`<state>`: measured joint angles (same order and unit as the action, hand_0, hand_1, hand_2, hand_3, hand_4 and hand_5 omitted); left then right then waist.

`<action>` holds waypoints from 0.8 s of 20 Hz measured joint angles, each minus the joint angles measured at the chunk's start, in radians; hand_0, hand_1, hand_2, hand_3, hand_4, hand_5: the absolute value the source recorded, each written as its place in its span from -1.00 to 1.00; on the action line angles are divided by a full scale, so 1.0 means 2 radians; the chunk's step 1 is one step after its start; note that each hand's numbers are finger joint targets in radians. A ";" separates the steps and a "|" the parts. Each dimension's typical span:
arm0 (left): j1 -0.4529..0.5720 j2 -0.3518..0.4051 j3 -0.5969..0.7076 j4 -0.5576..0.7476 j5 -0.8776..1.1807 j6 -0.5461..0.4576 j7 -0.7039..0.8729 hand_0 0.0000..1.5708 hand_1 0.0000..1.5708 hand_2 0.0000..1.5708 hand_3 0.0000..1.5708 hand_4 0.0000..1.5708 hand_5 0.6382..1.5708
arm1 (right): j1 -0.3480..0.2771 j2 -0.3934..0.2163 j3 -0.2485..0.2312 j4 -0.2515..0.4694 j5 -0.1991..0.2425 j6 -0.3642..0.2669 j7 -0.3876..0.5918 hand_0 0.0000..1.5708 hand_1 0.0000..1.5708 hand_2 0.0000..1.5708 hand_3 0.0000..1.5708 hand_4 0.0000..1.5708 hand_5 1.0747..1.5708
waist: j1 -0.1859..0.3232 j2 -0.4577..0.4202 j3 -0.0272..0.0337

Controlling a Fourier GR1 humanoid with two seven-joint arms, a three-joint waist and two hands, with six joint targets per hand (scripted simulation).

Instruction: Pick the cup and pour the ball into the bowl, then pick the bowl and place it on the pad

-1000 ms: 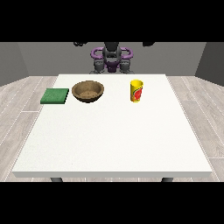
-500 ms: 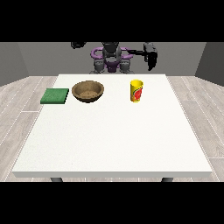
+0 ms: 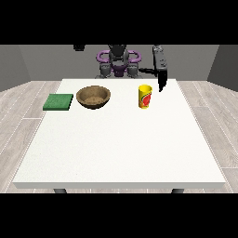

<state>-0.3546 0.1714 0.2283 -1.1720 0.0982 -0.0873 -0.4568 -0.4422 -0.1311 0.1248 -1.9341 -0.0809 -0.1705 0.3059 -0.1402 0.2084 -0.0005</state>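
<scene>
Black hand [image 3: 161, 79] lower, nearer cup [image 3: 145, 96] (seemingly above)

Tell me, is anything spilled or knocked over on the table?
No, nothing stands out. The yellow cup stands upright, the brown bowl sits level beside it, and the green pad lies flat near the table's edge. The hand at the view's right hangs near the cup without touching it.

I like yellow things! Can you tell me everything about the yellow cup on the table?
The cup is bright yellow with a red picture on its side. It stands upright on the white table, at the far side near the robot, apart from the brown bowl. Its top is open; what is inside cannot be seen. Nothing touches it; the hand at the view's right hangs just behind it.
</scene>
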 measured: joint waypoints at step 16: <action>-0.059 0.010 0.030 0.219 -0.007 0.001 -0.144 -1.00 -1.00 -1.00 -1.00 -1.00 0.70 | 0.056 -0.037 -0.073 -0.055 -0.066 0.070 -0.002 -1.00 -1.00 -1.00 -1.00 -1.00 0.98 | -0.035 0.013 -0.0001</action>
<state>-0.4723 0.1906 0.2889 -0.7336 0.0849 -0.0853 -0.7447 -0.3306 -0.2052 -0.0217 -2.0447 -0.2133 -0.0296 0.3020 -0.2102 0.2335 -0.0007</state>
